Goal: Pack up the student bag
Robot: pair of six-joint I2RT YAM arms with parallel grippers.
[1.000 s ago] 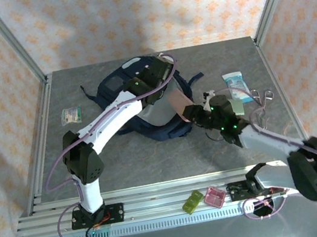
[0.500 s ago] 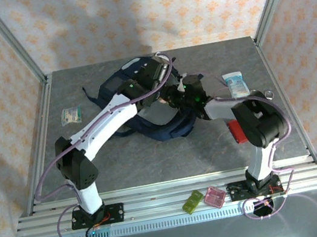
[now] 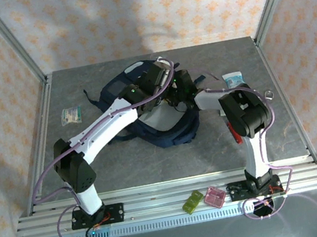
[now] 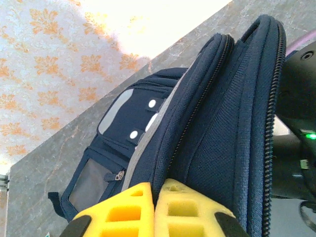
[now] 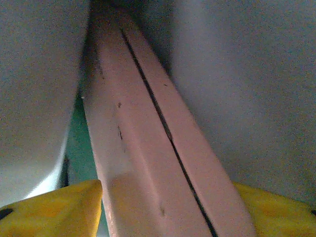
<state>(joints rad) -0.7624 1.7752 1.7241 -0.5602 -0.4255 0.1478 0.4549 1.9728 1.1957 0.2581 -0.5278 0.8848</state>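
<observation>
Left wrist view: left gripper (image 4: 154, 212) pinches the zip rim of the student bag (image 4: 212, 123), propping its mouth open at the far middle of the table (image 3: 92, 161). Right gripper (image 5: 163, 210) clamps a pink flat item (image 5: 138, 128) inside. Insertion step, likely — next, release it deep and back out clear of the zip.

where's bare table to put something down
Widest bare stretch: between the bag and front rail. Another: right of the right arm, nearer than the tissue pack. Crowded at the bag's mouth: left end effector pinches it, right end effector holds a pink case.

Lab rig — aluminium frame (image 3: 160, 197), patterned backdrop (image 3: 128, 13)
</observation>
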